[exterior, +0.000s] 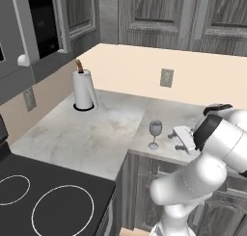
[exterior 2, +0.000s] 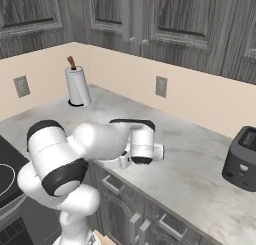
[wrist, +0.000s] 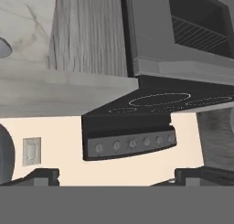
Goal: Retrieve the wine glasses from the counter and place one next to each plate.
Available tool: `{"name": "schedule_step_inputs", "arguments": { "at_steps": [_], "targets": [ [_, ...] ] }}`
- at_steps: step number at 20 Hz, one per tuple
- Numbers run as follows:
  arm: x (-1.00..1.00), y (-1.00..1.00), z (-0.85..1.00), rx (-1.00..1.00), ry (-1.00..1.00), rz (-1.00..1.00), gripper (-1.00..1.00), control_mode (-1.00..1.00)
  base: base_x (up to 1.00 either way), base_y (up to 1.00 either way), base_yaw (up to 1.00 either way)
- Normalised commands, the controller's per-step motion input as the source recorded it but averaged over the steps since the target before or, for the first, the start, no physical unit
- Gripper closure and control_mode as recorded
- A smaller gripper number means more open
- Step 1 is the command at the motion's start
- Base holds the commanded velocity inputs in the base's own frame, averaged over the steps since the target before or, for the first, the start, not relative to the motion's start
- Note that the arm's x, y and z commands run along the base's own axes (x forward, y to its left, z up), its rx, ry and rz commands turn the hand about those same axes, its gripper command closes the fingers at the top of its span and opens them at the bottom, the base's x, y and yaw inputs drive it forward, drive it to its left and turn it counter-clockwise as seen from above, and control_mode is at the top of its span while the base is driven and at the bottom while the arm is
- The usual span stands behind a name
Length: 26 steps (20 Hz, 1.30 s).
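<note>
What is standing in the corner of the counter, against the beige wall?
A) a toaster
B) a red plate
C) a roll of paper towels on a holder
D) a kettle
C: the roll of paper towels stands upright on its holder in the corner of the counter, while the toaster sits far off along the other stretch of it.
</note>
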Motion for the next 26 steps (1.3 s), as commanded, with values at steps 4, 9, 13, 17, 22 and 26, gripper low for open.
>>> {"name": "schedule_step_inputs", "arguments": {
  "at_steps": [4, 9, 13, 17, 22, 26],
  "targets": [
    [0.23, 0.00, -0.05, 0.02, 0.00, 0.00, -1.00, -1.00, 0.00, 0.00, 0.00],
    [0.18, 0.00, -0.11, 0.00, 0.00, 0.00, -1.00, -1.00, 0.00, 0.00, 0.00],
    [0.30, 0.15, -0.18, 0.00, 0.00, 0.00, -1.00, -1.00, 0.00, 0.00, 0.00],
    [0.30, 0.22, -0.22, 0.00, 0.00, 0.00, -1.00, -1.00, 0.00, 0.00, 0.00],
    [0.18, 0.06, -0.19, 0.01, 0.01, 0.00, -1.00, -1.00, 0.00, 0.00, 0.00],
    [0.00, 0.00, -0.21, 0.00, 0.09, 0.00, -1.00, -1.00, 0.00, 0.00, 0.00]
  ]
}}
